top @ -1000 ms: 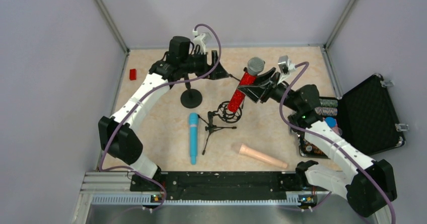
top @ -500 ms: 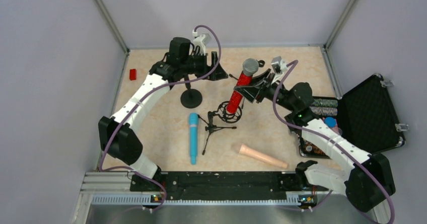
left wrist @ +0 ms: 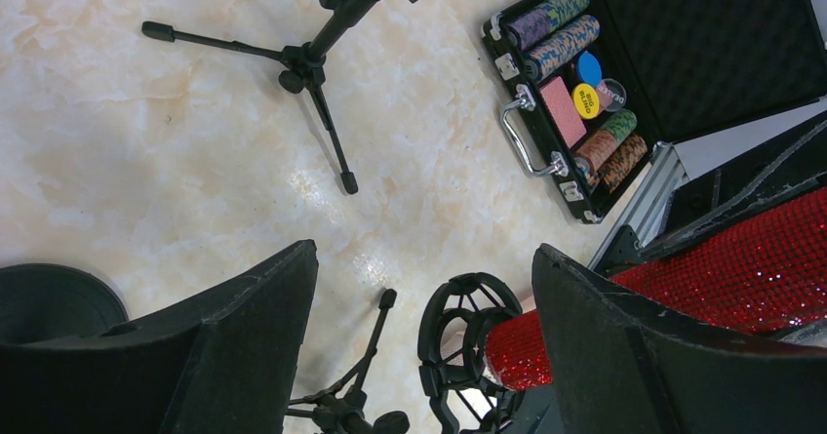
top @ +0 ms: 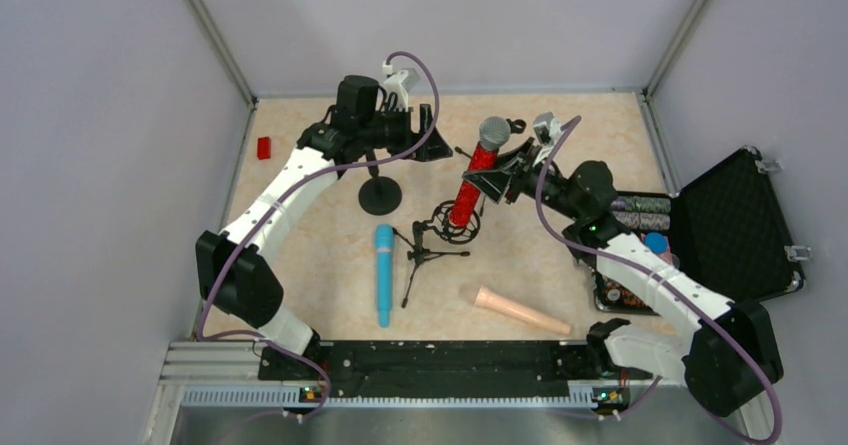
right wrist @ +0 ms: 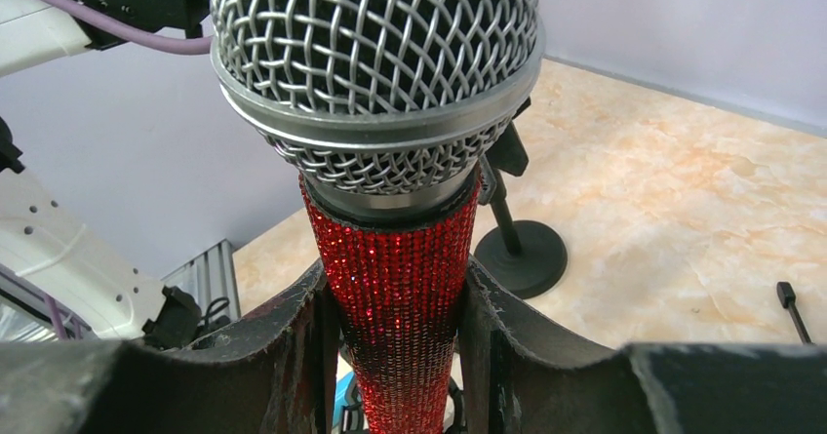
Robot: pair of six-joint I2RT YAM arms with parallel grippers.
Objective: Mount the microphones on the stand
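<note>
The right tool (right wrist: 400,332) grips the glittery red microphone (top: 476,177), tilted so its tail feeds into the shock-mount ring (top: 456,222) at bench centre. The left tool (top: 428,141) gapes empty at eleven o'clock of it, likely ready to steady that ring.

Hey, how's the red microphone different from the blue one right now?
The red microphone stands tilted, clamped in the right gripper; the blue microphone lies flat on the table, untouched. The red has a silver mesh head; the blue is one colour throughout. Both are handheld stick shapes.
</note>
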